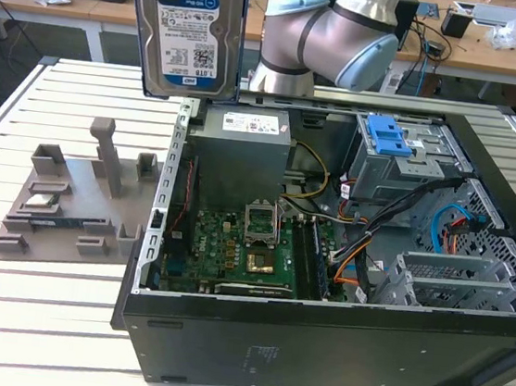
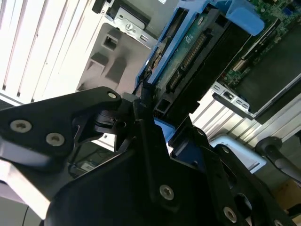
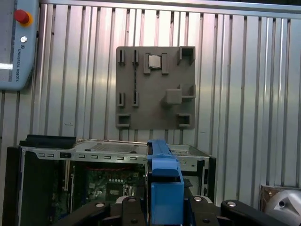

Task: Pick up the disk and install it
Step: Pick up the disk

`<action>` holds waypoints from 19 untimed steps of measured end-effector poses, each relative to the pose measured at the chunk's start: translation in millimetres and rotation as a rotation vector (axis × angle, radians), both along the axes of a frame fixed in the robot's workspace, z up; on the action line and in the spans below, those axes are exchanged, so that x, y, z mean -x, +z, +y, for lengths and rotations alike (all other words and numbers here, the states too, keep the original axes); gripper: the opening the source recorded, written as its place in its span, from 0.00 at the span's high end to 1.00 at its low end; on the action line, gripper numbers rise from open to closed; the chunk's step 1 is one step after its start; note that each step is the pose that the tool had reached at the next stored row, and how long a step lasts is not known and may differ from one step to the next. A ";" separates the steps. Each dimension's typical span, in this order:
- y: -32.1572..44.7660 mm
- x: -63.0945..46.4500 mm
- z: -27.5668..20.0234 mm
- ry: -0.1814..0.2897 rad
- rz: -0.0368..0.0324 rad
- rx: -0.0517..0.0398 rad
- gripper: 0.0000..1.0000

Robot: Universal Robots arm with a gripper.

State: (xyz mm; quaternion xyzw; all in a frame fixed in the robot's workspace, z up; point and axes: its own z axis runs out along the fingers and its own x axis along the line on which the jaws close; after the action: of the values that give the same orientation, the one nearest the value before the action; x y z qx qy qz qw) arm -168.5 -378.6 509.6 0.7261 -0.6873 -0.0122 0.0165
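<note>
Black computer case [image 1: 315, 349] lies open, grey drive cage [image 1: 419, 169] inside. I hold the disk [image 1: 184, 36] high above it, toward the exterior view's left, gripper [image 2: 148, 106] clamped on its blue-railed edge. Pick-up looks done; installing, I judge, calls for squaring the rails to that cage.

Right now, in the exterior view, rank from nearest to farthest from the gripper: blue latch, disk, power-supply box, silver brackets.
1. disk, held in the gripper
2. power-supply box, below it
3. blue latch, atop the cage
4. silver brackets, exterior view's right
</note>
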 end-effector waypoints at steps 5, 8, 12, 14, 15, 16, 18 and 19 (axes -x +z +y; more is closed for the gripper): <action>-0.1 -0.1 -21.9 0.000 0.0000 0.0001 0.63; -0.4 -2.3 -30.4 0.000 0.0002 0.0000 0.63; -0.9 -21.0 -40.3 0.000 0.0046 0.0002 0.63; -1.3 -28.1 -43.4 0.000 0.0061 -0.0002 0.63; -1.4 -32.8 -45.4 0.000 0.0074 0.0000 0.63; -1.6 -38.0 -47.9 0.000 0.0086 -0.0001 0.63; -1.9 -50.0 -52.5 0.000 0.0115 0.0001 0.63; -2.0 -56.0 -54.0 0.000 0.0130 0.0001 0.63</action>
State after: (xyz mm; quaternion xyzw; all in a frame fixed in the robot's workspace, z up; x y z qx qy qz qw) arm -112.5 -432.6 507.6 0.7261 -0.6871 -0.0169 0.0210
